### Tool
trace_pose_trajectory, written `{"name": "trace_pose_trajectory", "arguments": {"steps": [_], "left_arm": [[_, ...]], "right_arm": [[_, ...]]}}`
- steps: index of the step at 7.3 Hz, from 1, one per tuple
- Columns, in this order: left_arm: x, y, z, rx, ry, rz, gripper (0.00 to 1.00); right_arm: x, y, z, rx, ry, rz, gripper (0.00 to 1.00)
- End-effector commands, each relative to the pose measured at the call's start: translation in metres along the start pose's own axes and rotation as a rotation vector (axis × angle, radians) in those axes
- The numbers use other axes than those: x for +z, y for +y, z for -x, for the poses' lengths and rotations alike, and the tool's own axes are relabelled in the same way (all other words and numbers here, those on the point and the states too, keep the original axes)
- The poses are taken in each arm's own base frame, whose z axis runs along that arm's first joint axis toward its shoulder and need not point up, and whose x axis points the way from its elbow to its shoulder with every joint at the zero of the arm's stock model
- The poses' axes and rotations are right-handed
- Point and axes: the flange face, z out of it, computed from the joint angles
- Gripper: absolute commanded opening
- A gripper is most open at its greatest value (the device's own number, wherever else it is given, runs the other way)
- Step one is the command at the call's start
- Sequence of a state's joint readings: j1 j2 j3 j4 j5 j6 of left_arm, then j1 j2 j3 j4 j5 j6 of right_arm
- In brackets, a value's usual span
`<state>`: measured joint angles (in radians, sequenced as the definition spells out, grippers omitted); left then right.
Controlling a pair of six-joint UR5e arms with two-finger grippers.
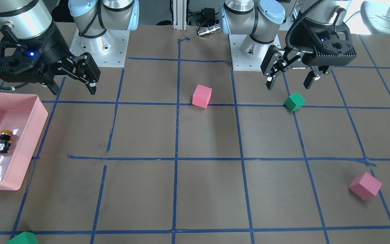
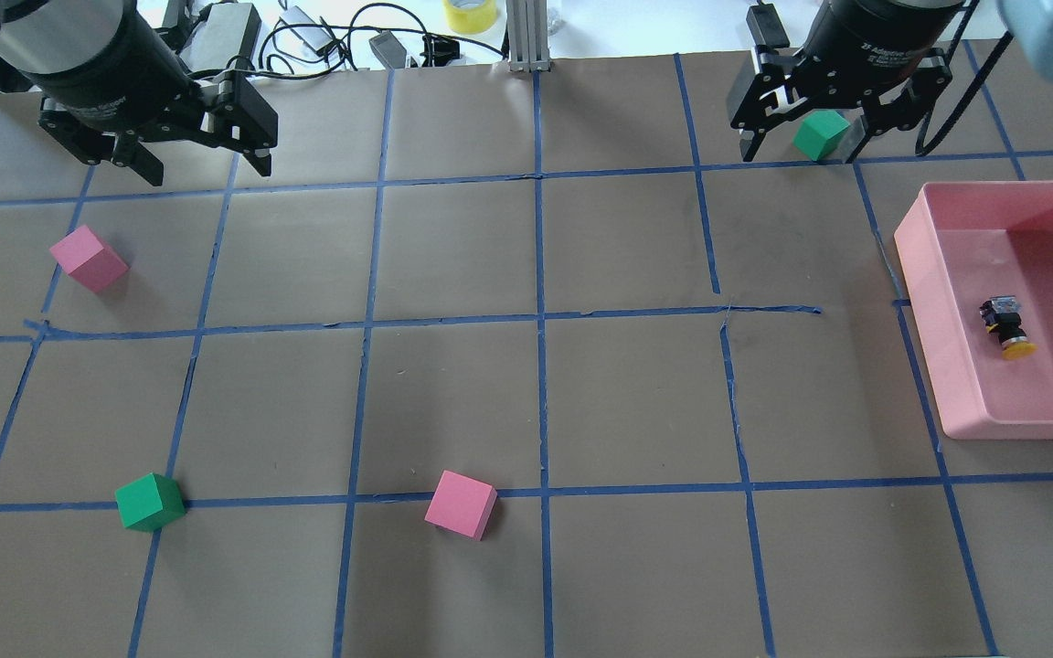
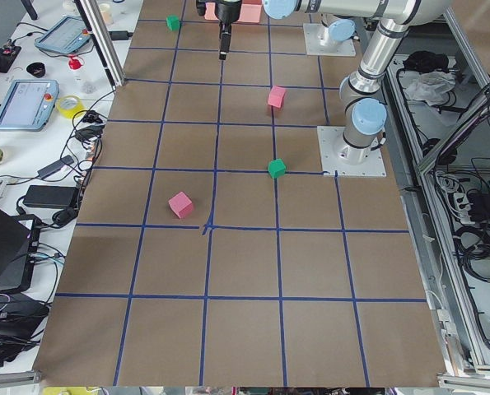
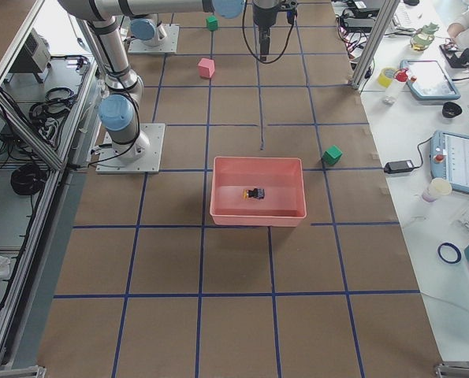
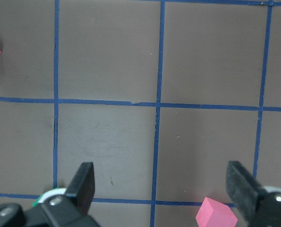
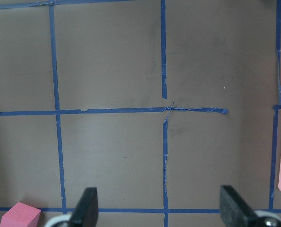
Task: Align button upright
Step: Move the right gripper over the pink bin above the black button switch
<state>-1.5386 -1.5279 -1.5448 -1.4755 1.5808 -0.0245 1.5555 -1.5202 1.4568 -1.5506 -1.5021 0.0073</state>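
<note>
The button [image 1: 2, 142] lies on its side inside the pink tray [image 1: 29, 149], yellow cap toward the robot, silvery base block away from it. It also shows in the overhead view [image 2: 1006, 327] and the exterior right view [image 4: 254, 193]. My right gripper [image 1: 74, 88] is open and empty, held high over the table beside the tray's robot-side corner; in the overhead view [image 2: 801, 151] it is well apart from the button. My left gripper [image 1: 288, 85] is open and empty on the far side of the table, also seen from overhead [image 2: 207, 164].
The tray [image 2: 920, 311] sits on my right. A pink cube [image 1: 201, 96] and a green cube [image 1: 294, 101] lie near the bases. Another pink cube [image 1: 365, 185] and a green cube [image 1: 22, 239] lie farther out. Blue tape lines grid the brown table.
</note>
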Motion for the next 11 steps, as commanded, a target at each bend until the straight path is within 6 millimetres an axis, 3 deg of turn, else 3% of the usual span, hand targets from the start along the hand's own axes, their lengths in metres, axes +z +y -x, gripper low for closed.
{"name": "trace_pose_trajectory", "arguments": {"steps": [1, 4, 5, 7, 9, 10, 11], "left_arm": [[0.0, 0.0, 0.0, 0.0, -0.001, 0.0, 1.0], [0.001, 0.0, 0.0, 0.0, -0.001, 0.002, 1.0], [0.0, 0.0, 0.0, 0.0, -0.002, 0.0, 1.0], [0.001, 0.001, -0.001, 0.002, 0.001, 0.003, 1.0], [0.001, 0.001, -0.001, 0.002, 0.003, 0.003, 1.0], [0.001, 0.0, 0.0, 0.0, 0.002, 0.002, 1.0], [0.001, 0.0, 0.0, 0.0, 0.002, 0.0, 1.0]], "right_arm": [[-0.001, 0.001, -0.001, -0.003, 0.013, -0.003, 0.91], [0.002, -0.003, -0.007, 0.0, 0.018, -0.002, 1.0], [0.003, -0.015, -0.037, -0.02, 0.034, -0.019, 1.0], [0.023, -0.05, -0.158, 0.075, 0.056, -0.034, 1.0], [0.057, -0.065, -0.249, 0.087, 0.08, -0.039, 1.0], [0.077, -0.06, -0.281, 0.092, 0.087, -0.052, 1.0], [0.106, -0.052, -0.295, 0.07, 0.088, -0.048, 1.0]]}}
